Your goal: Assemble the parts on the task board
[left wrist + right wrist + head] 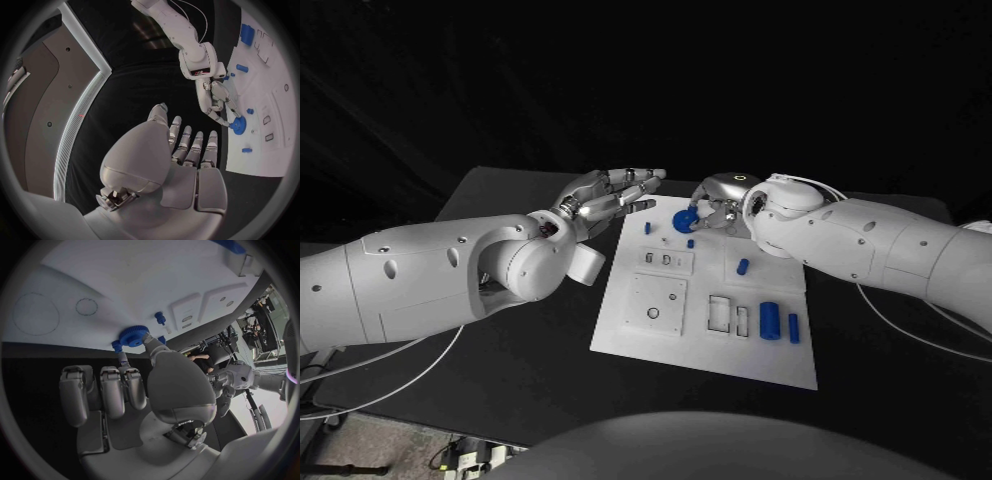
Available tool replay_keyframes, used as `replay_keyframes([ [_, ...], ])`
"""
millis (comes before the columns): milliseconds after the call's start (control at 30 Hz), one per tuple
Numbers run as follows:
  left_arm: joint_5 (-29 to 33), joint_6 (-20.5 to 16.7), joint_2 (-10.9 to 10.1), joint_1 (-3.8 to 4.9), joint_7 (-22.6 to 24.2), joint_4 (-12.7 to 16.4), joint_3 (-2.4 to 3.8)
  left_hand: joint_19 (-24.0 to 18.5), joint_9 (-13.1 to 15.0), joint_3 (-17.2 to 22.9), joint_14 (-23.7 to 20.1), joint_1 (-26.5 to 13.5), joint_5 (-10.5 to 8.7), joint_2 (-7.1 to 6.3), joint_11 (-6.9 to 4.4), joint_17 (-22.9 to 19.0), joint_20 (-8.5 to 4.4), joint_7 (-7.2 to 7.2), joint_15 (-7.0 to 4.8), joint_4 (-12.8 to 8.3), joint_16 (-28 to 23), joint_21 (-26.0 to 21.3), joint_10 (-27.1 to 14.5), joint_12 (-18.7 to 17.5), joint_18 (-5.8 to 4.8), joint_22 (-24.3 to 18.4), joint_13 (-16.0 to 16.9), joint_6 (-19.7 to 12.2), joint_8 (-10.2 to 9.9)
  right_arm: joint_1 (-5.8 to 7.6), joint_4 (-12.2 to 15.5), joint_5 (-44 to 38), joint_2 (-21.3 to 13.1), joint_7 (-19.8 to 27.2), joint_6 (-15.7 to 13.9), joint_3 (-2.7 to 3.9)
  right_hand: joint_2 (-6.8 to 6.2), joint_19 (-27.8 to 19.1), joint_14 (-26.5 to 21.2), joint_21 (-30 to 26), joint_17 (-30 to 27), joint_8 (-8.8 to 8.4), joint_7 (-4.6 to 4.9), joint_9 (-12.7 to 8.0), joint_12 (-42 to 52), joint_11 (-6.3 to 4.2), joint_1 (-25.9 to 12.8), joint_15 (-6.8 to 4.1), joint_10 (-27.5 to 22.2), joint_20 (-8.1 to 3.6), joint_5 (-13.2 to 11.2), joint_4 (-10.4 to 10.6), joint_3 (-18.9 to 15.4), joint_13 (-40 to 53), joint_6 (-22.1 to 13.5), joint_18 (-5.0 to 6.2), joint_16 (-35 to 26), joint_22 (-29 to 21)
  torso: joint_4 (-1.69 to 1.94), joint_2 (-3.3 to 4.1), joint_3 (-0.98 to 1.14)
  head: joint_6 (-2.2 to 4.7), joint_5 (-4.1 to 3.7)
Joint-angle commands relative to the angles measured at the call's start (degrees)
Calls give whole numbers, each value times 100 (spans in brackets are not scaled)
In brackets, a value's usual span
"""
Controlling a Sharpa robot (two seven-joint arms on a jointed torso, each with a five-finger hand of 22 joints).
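The white task board point(711, 345) lies in the middle of the black table. At its far edge my right hand point(721, 203) pinches a blue gear point(685, 222) between thumb and a fingertip, down at the board's surface. In the right wrist view the gear point(133, 335) sits at the board's point(125, 280) edge under that hand's point(137, 390) fingertips. My left hand point(606, 198) hovers left of the board's far corner, fingers straight and apart, holding nothing. The left wrist view shows the left hand point(181, 155) flat, with the right hand point(219, 100) on the gear point(237, 125) beyond it.
Small blue pegs stand on the board near the gear point(648, 228) point(691, 243), another point(743, 266) lies further in. Two blue cylinders point(769, 318) point(793, 328) lie at the board's right side beside rectangular recesses point(728, 313). A square plate with a hole point(658, 304) sits at the left.
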Motion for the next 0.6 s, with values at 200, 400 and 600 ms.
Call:
replay_keyframes([
  [200,-20,-11,-52,2,51,-15,3,63,8,38,46,66,49,-30,23,10,-1,33,1,-19,56,31,49,51,-99,12,8,47,40,204,824,280,-814,386,-782,-2,94,242,608,19,1509,17,-178,-91,22,-168,160,-120,605,-111,334,-50,-40,1509,66,-13,20,1362,-84,-61,-57,0,29],
  [400,-20,2,-74,-2,45,-21,1,71,8,62,51,101,57,-37,27,10,-2,37,8,-43,68,35,55,59,-116,12,8,55,50,347,1611,640,-1724,652,-972,-6,109,272,608,42,1509,67,-411,-94,22,-317,392,-232,605,-207,745,-163,15,1509,180,-22,20,1373,-154,-79,-85,0,64],
  [600,-20,21,-138,-20,50,-20,0,73,8,76,52,120,62,-41,30,10,-3,40,10,-57,75,36,56,59,-125,11,8,56,54,297,1856,1358,-2350,1115,-1133,-17,73,291,608,57,1509,51,-516,-77,22,-425,464,-341,605,-322,1196,-173,55,1509,167,-28,20,1381,-269,-77,-103,0,106],
])
